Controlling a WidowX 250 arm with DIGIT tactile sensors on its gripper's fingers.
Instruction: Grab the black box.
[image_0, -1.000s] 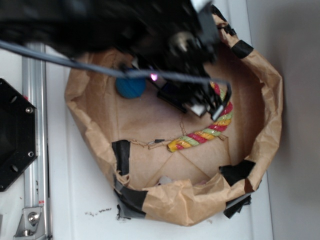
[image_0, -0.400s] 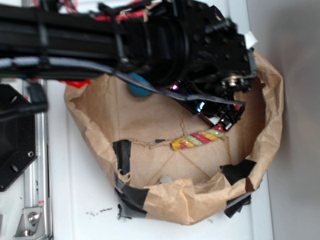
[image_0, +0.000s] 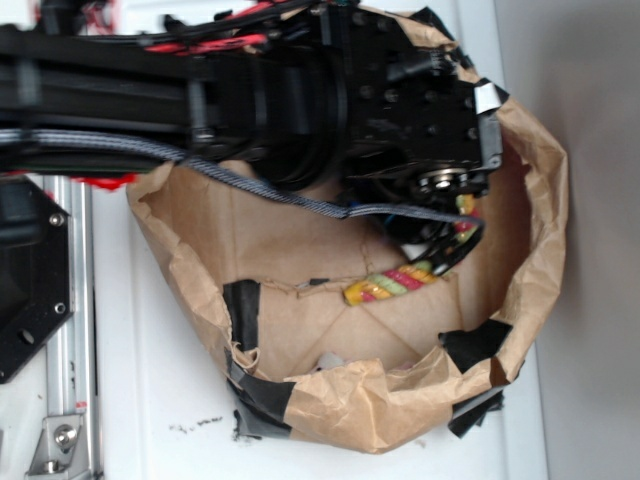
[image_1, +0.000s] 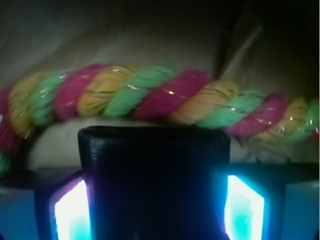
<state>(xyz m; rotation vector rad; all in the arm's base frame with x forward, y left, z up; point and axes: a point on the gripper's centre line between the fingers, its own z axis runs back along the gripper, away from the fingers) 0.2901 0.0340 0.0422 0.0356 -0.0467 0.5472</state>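
1. Black box, a dark square-edged block (image_1: 154, 175), fills the lower centre of my wrist view; it sits between two glowing cyan-lit gripper fingers (image_1: 70, 212), which press against its left and right sides.
2. Gripper (image_1: 155, 210): from my station I read the jaws as closed onto the box, narrowed to its width.
3. Twisted rope of pink, yellow and green strands (image_1: 150, 97) lies just beyond the box in the wrist view, running across the whole frame.
4. In the exterior view, the black robot arm (image_0: 300, 95) reaches from the left over the crumpled brown paper enclosure (image_0: 540, 230) and hides the box; I cannot make out the fingers there.
5. Only one end of the rope (image_0: 385, 286) shows below the arm, resting on the paper floor.
6. Black tape patches (image_0: 243, 310) hold the paper wall together along its near side.
7. Large black hexagonal plate (image_0: 30, 290) lies outside the enclosure at the left edge, beside a silver metal rail (image_0: 75, 330).
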